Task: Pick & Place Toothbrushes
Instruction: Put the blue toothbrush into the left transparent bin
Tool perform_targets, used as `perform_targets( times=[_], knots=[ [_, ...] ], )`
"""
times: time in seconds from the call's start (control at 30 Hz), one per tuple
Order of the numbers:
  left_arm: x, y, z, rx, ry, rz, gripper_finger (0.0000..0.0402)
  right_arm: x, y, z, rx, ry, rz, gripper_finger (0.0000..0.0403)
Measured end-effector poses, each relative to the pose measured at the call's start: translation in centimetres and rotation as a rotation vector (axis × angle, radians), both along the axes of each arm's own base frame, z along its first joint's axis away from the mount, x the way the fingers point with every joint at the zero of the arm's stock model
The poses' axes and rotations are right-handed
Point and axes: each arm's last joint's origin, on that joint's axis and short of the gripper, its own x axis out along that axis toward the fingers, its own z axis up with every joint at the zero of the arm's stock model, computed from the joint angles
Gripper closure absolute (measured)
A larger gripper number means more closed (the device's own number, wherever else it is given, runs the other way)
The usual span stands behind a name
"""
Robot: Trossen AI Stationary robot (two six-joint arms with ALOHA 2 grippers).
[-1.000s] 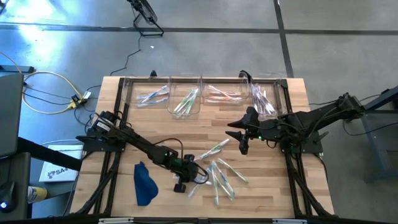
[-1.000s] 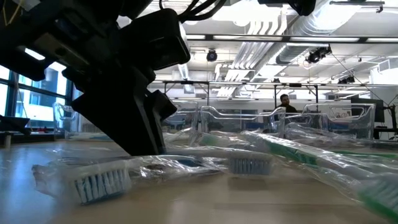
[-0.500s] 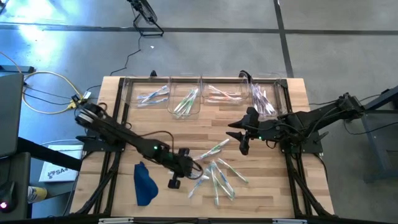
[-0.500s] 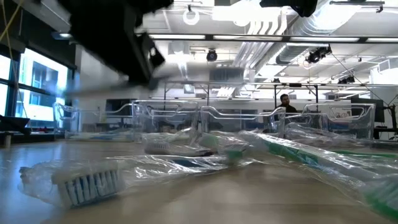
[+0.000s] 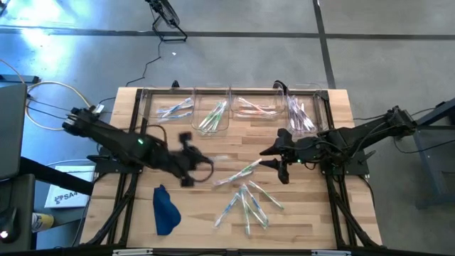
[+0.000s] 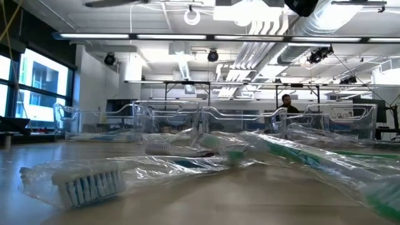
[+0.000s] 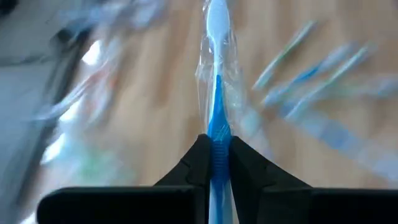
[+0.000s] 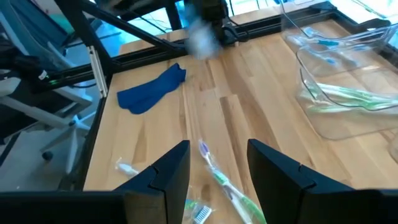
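From above, your left gripper (image 5: pixel 186 146) hangs over the middle of the wooden table (image 5: pixel 313 213), clamped on a wrapped blue-handled toothbrush (image 5: pixel 213 158); carry it level toward the clear plastic rectangular bins (image 5: pixel 211 110) along the far edge and release low. The right gripper (image 5: pixel 279 158) waits part-open just right of the table's middle, above the loose wrapped toothbrushes (image 5: pixel 245 203); steer clear of it. A dark blue cloth (image 5: pixel 165 210) lies by the near-left corner. At table height, wrappers crowd the foreground. The left wrist view shows the handle pinched between both fingers (image 7: pixel 198 165).

Toothbrushes (image 5: pixel 245 199) lie mid-table, bins (image 5: pixel 213 108) behind, cloth (image 5: pixel 165 210) left.
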Motion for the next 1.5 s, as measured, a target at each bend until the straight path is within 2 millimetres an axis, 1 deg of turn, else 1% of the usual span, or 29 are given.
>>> perform_targets(
  times=[0.03,0.1,0.13,0.2,0.27,0.33,0.43,0.6,0.73,0.93,1.0,1.07,1.23,1.37,1.5],
  knots=[
    [-0.7,0.6,0.6,0.030,0.050,0.027,0.0374,0.0,0.0,0.0,0.000,0.000,0.001,0.0251],
    [-1.4,1.8,2.4,0.043,0.071,0.097,0.0374,0.0,0.0,0.0,-0.001,0.000,-0.001,0.0251],
    [-1.8,2.6,3.0,0.048,0.098,0.130,0.0374,0.0,0.0,0.0,-0.001,-0.003,-0.003,0.0251],
    [-2.9,4.0,3.7,0.076,0.184,0.179,0.0374,0.0,0.0,0.1,-0.011,-0.008,-0.009,0.0251],
    [-3.3,5.5,4.6,0.073,0.187,0.241,0.0374,0.1,-0.1,0.1,-0.036,-0.015,-0.012,0.0251],
    [-4.0,7.0,4.6,0.087,0.269,0.284,0.0374,0.1,-0.1,0.2,-0.058,-0.021,-0.016,0.0251],
    [-4.7,9.4,4.6,0.075,0.333,0.369,0.0374,0.2,-0.4,0.2,-0.075,-0.021,-0.024,0.0251],
    [-5.8,13.1,4.3,0.061,0.445,0.493,0.0374,0.3,-0.9,0.2,-0.051,-0.023,-0.054,0.0251],
    [-6.5,16.1,4.4,0.076,0.489,0.525,0.0374,0.4,-1.2,0.2,-0.027,-0.028,-0.081,0.0251],
    [-7.6,20.5,4.4,0.053,0.465,0.523,0.0374,0.6,-1.4,0.5,-0.016,-0.055,-0.093,0.0251],
    [-7.8,21.7,3.7,0.040,0.467,0.504,0.0374,0.6,-1.4,0.5,-0.014,-0.062,-0.093,0.0251],
    [-8.0,22.8,2.4,0.010,0.478,0.498,0.0374,0.6,-1.4,0.6,-0.011,-0.072,-0.094,0.0251],
    [-8.7,25.1,-2.1,-0.071,0.515,0.511,0.0374,0.7,-1.4,0.8,-0.005,-0.092,-0.094,0.0251],
    [-9.9,26.9,-5.6,-0.162,0.479,0.548,0.0374,0.7,-1.5,0.9,-0.010,-0.103,-0.112,0.0251],
    [-11.2,28.6,-7.9,-0.209,0.399,0.602,0.0374,0.7,-1.6,0.9,-0.024,-0.106,-0.142,0.0251]
  ],
)
